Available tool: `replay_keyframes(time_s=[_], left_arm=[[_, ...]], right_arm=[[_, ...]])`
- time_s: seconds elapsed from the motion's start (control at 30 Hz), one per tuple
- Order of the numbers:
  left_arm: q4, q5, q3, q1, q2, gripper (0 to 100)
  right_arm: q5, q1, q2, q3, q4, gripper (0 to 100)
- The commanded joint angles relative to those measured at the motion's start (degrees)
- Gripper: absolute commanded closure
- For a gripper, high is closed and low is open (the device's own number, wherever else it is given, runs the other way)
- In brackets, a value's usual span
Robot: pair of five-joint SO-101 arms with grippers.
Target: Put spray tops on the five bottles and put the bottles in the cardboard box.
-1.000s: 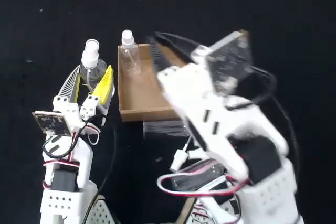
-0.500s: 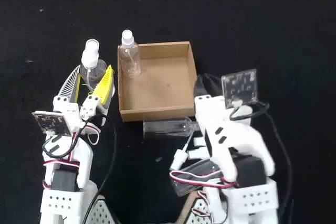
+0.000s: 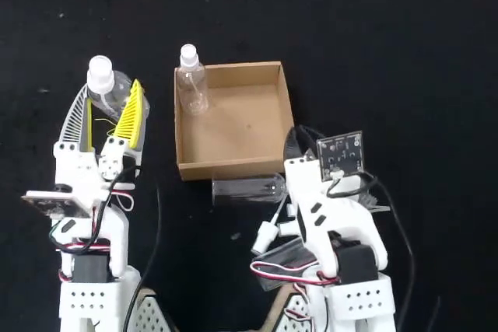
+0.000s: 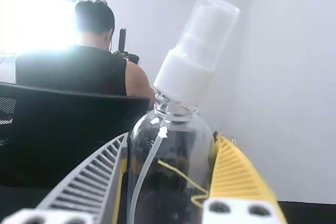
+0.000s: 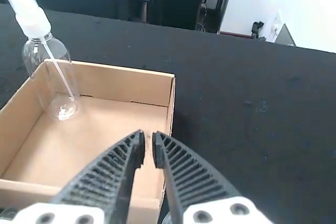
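Observation:
My left gripper (image 3: 110, 88) is shut on a clear bottle (image 3: 109, 91) with a white spray top (image 4: 194, 51), held upright to the left of the cardboard box (image 3: 229, 167). A second capped bottle (image 3: 191, 83) stands in the box's far left corner, and it shows as the capped bottle (image 5: 48, 59) in the right wrist view too. An uncapped bottle (image 3: 249, 190) lies on its side just in front of the box. A loose spray top (image 3: 266, 235) lies nearer the arm bases. My right gripper (image 5: 148, 142) is shut and empty, over the box's near right wall (image 5: 169, 103).
The table is covered in black cloth (image 3: 405, 75), with free room at the right and beyond the box. The right arm (image 3: 334, 215) is folded back beside the lying bottle. Cables (image 3: 288, 266) trail by both arm bases.
The right arm has drawn back from over the box to its near right side. The left arm has shifted the held bottle left and away from the box.

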Motion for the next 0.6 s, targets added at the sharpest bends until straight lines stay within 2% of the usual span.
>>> replay_keyframes(time_s=[0.0, 0.13, 0.33, 0.43, 0.57], left_arm=[[-5.36, 0.26, -1.1, -0.92, 4.92, 97], [-11.6, 0.18, -8.04, -0.92, 16.79, 97], [-12.75, 0.18, -17.89, -0.4, 42.46, 97], [-19.87, 0.18, -16.92, 1.01, 47.82, 97], [-28.4, 0.18, -11.91, 5.49, 48.18, 97]], right_arm=[[0.35, 0.7, -1.54, -0.22, 0.62, 98.6], [0.35, 0.7, -1.63, -0.13, 0.62, 98.6], [0.7, 1.14, -1.71, -0.04, 0.35, 98.6], [0.62, 1.14, -1.71, 0.75, 0.0, 98.6], [0.79, 1.14, -1.71, 3.65, -4.57, 98.6]])
